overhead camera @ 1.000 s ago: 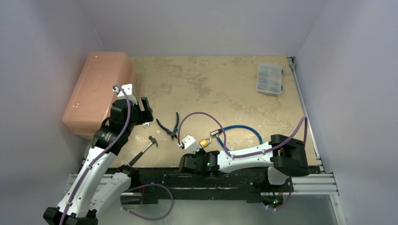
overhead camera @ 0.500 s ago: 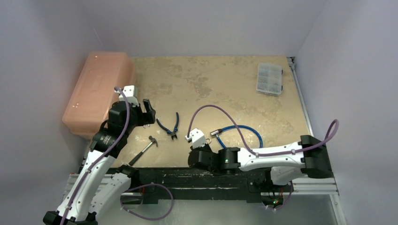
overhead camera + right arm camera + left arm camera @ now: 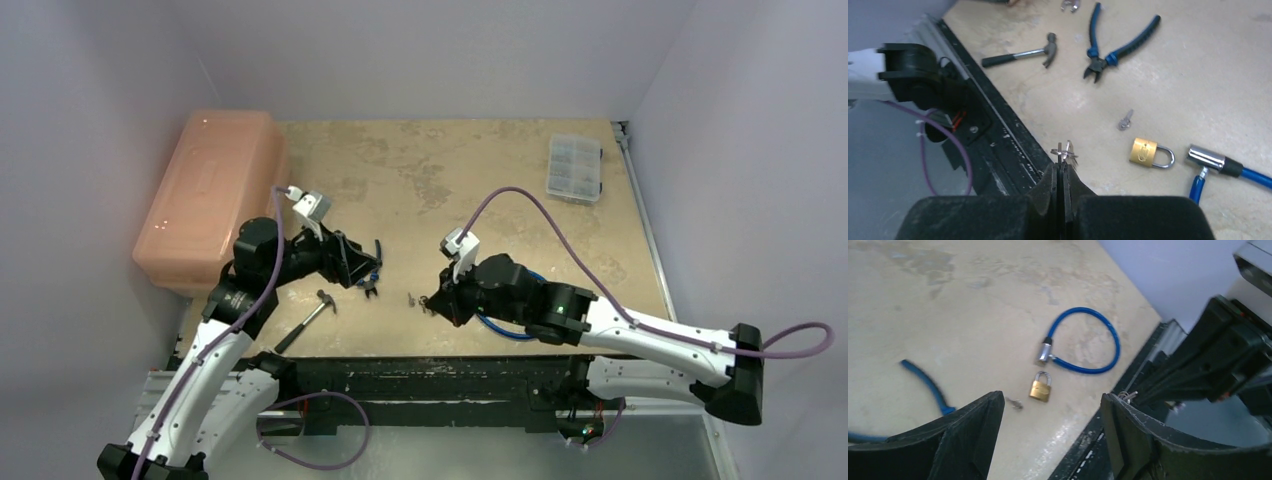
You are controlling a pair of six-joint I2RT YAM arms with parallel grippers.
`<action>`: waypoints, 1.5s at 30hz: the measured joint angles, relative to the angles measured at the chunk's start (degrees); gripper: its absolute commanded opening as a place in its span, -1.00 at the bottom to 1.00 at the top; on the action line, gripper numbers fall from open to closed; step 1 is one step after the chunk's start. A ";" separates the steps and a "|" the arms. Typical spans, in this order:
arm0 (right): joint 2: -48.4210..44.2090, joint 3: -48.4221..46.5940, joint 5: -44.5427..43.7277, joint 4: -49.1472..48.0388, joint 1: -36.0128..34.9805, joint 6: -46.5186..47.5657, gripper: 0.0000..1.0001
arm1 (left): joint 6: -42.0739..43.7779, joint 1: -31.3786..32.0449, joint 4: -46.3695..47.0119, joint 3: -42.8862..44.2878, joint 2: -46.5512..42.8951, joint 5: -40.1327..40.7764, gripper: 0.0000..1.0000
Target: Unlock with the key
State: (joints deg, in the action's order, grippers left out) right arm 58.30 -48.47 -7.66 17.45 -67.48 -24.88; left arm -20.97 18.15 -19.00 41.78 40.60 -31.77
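Note:
My right gripper point(image 3: 1063, 167) is shut on a tiny silvery key on a ring point(image 3: 1064, 150), held above the table's front edge. It sits near the table front in the top view point(image 3: 430, 303). The small brass padlock point(image 3: 1146, 152) lies flat on the table just right of the gripper tip, and it shows in the left wrist view point(image 3: 1040, 389). A second tiny silvery key point(image 3: 1125, 120) lies loose left of the padlock point(image 3: 1014, 402). My left gripper point(image 3: 1052, 410) is open and empty, over the pliers in the top view point(image 3: 365, 268), facing the padlock.
Blue-handled pliers point(image 3: 1108, 47), a small hammer point(image 3: 1023, 52) and a wrench end point(image 3: 1070, 5) lie left of the padlock. A blue cable lock point(image 3: 1088, 340) loops to the right of it. A pink box point(image 3: 205, 195) stands at the left and a clear organiser point(image 3: 575, 167) far right.
My right arm has swung up and back from the front edge, its gripper now raised with the key. My left gripper has turned right, from near the pink box to over the pliers.

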 measured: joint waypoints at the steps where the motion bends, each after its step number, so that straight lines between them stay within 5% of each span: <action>1: -1.07 0.24 1.75 -0.37 0.74 0.74 -1.00 | -1.16 0.00 1.95 -0.94 0.00 -2.99 0.50; 8: -4.07 2.19 11.61 -2.56 3.50 3.02 -1.00 | -9.25 2.97 15.06 -3.82 2.03 -13.22 0.45; 20: -4.87 5.29 24.52 -1.40 15.30 -2.93 -1.00 | -11.04 19.47 21.05 -3.87 9.84 -6.45 0.40; 29: -7.04 5.55 33.88 -1.42 15.69 -3.80 -1.00 | -11.47 29.97 27.41 -5.01 11.74 -2.97 0.32; 38: -8.15 5.44 33.27 1.16 15.69 -1.55 -1.00 | -11.45 33.00 25.40 -5.18 10.93 3.89 0.27; 45: -8.31 4.44 19.93 4.66 14.38 2.01 -1.00 | -20.63 33.09 7.43 4.15 12.83 24.74 0.34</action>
State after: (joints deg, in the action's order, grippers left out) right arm 50.00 -44.03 12.27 22.11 -53.10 -22.87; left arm -41.60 51.24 -11.57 45.93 53.43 -7.03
